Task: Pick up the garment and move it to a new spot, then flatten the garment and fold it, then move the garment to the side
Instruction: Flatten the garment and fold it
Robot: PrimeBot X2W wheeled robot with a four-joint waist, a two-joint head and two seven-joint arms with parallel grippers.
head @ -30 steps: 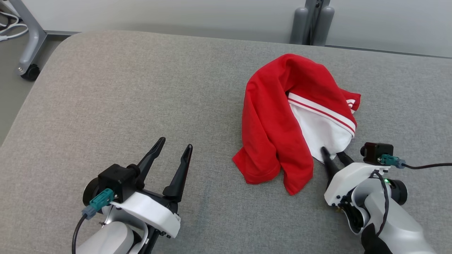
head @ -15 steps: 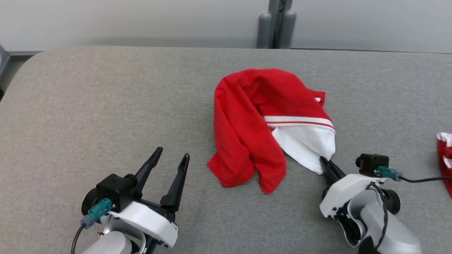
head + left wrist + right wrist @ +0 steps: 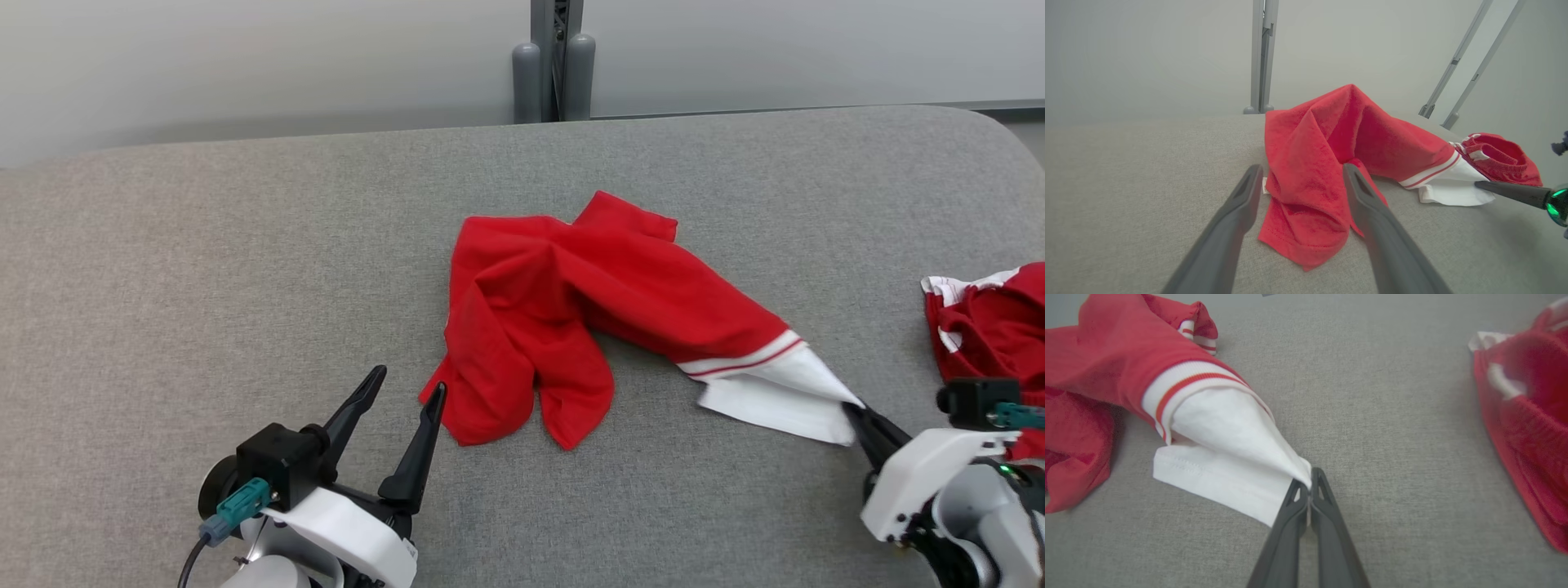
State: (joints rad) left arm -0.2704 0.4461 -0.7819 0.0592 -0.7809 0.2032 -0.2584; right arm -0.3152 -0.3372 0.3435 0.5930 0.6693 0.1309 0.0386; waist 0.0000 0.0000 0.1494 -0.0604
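Red garment (image 3: 563,310) lies bunched mid-way across the grey fabric surface (image 3: 204,261), with its white hem (image 3: 767,396) stretched out toward my right side. My right gripper (image 3: 856,411) is clamped on the corner of that hem, fingers pinched together with cloth between them (right wrist view puts the pinch right at the tips). My left gripper (image 3: 410,378) is spread wide, holding nothing, just beside the near red lobe.

Step in hand, as I read it: pull the hem out to spread the garment. Notes for doing it well:
- Grip looks shallow, only a corner. Pull slowly so it doesn't slip out.
- Leave the bulk on the surface while moving sideways; it'll likely drag and twist.
- Second red garment (image 3: 988,327) sits near my right arm. Steer away, don't snag it.
- Bring the left in on a red edge if the bulk drags along.
- Let go in place once the hem is spread out.
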